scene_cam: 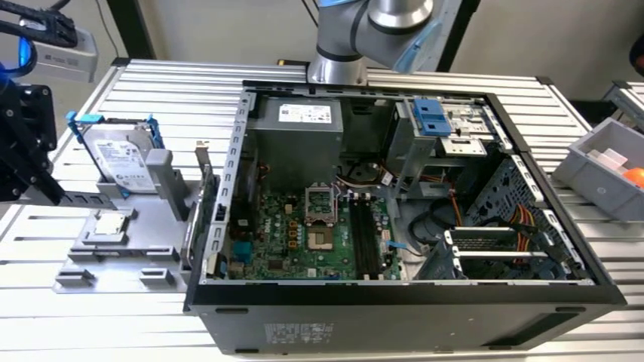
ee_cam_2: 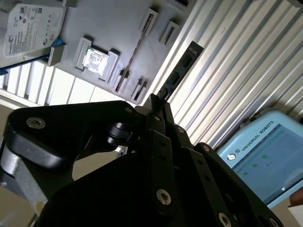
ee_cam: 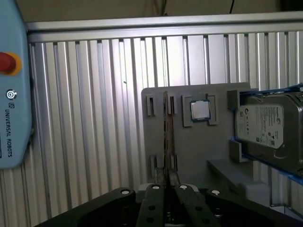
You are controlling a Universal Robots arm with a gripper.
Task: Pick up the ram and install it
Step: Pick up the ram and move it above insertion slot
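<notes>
The pincer (ee_cam_2: 155,101) is pinching the ram (ee_cam_2: 182,66). In the second wrist view the dark stick juts from between the fingertips, out over the ribbed tabletop (ee_cam_2: 236,71); its gripped end is buried in the black fingers. In the first wrist view I see the ram (ee_cam: 166,137) only edge-on, a thin line over the grey tray (ee_cam: 199,151), so its face and label can't be made out. The hard drive (ee_cam: 265,127) beside the small square chip (ee_cam: 200,109) is cut off by the frame. In the exterior view the arm (scene_cam: 20,136) is clipped at the exterior view's left, well apart from the open computer case (scene_cam: 403,317).
</notes>
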